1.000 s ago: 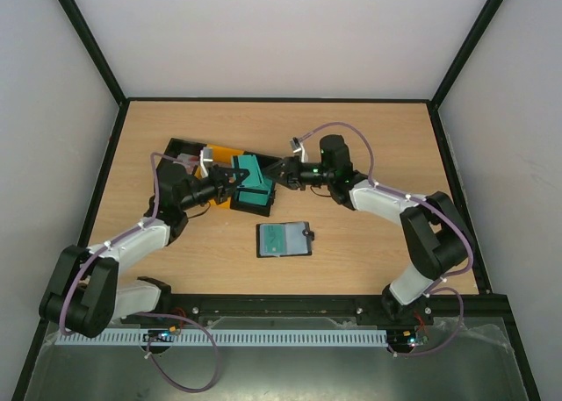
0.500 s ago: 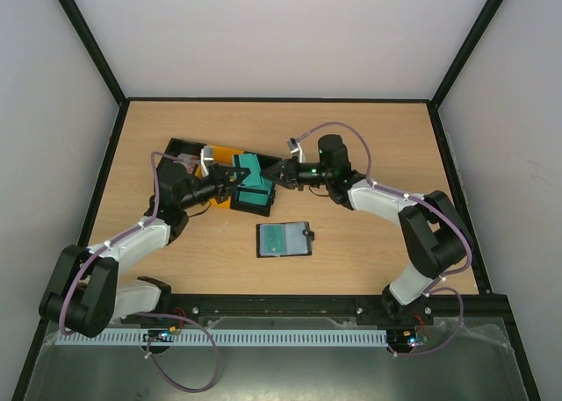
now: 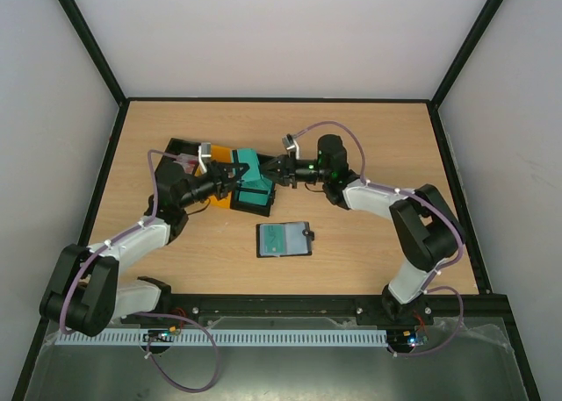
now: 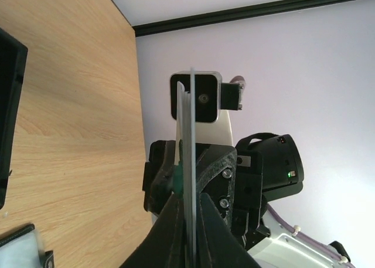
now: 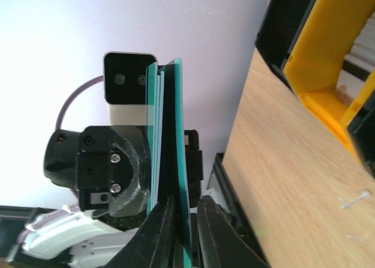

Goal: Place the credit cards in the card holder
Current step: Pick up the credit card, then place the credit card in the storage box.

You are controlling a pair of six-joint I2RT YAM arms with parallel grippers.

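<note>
Above the black bin (image 3: 255, 202), left of the table's (image 3: 378, 138) centre, a small stack of teal credit cards (image 3: 250, 170) hangs in the air between the two arms. The left gripper (image 3: 234, 173) is clenched on the stack's left edge. The right gripper (image 3: 274, 171) faces it from the other side, and in its wrist view its fingers (image 5: 157, 224) are still a little apart around the edge of the cards, so it appears to be closing on them too. This looks like a hand-over or a peeling step: one arm steadies the stack so the other can draw off a single card. The next move calls for one gripper to let go or slide away without dragging the whole stack, then carry a card toward the near side. The card holder (image 3: 284, 239) lies there open on the wood, well apart from both grippers, with a teal card showing in its pocket and its tab at the right. Both wrist views show the stack edge-on, so the cards lie roughly flat. From above, a teal face tips toward the camera. Their long axis seems to run front to back, across the line between the grippers, while the holder's long axis runs left to right.
</note>
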